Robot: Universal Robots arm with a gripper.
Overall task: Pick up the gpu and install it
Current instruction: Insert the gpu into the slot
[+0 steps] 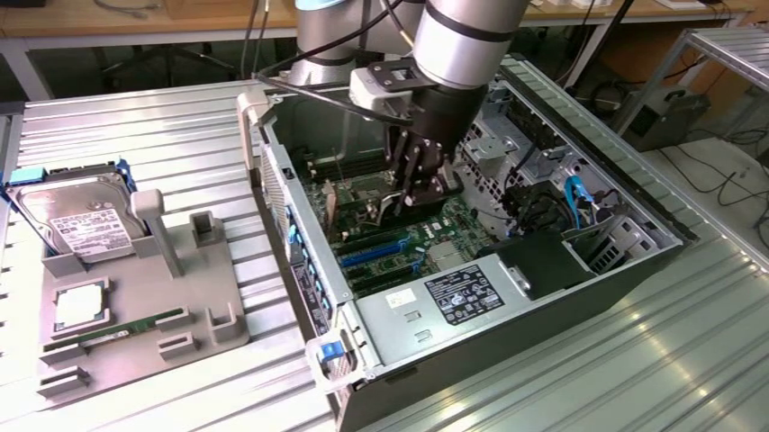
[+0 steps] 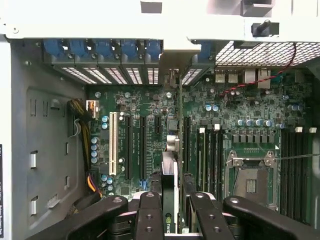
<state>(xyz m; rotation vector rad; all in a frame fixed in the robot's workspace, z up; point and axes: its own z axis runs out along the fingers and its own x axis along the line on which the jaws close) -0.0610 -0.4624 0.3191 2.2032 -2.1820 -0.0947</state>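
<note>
The gpu [image 2: 172, 150] is a thin dark card seen edge-on in the wrist view. It stands upright over the black expansion slots of the green motherboard [image 2: 235, 107]. Its pale metal bracket [image 2: 175, 49] is still short of the case's rear slot openings. My gripper [image 2: 175, 205] is shut on the card's near end, one black finger on each side. In the exterior view my gripper [image 1: 423, 191] reaches down inside the open computer case [image 1: 625, 261], holding the gpu [image 1: 438, 189] low over the board. Whether the card sits in a slot I cannot tell.
A grey tray [image 1: 211, 301] at the exterior view's left carries a silver hard drive [image 1: 78, 220], a processor chip [image 1: 78, 306] and a green memory stick [image 1: 126, 328]. In the case are a power supply [image 1: 463, 297], blue cables [image 1: 577, 202], a processor socket [image 2: 250, 180] and a white slot [image 2: 113, 142].
</note>
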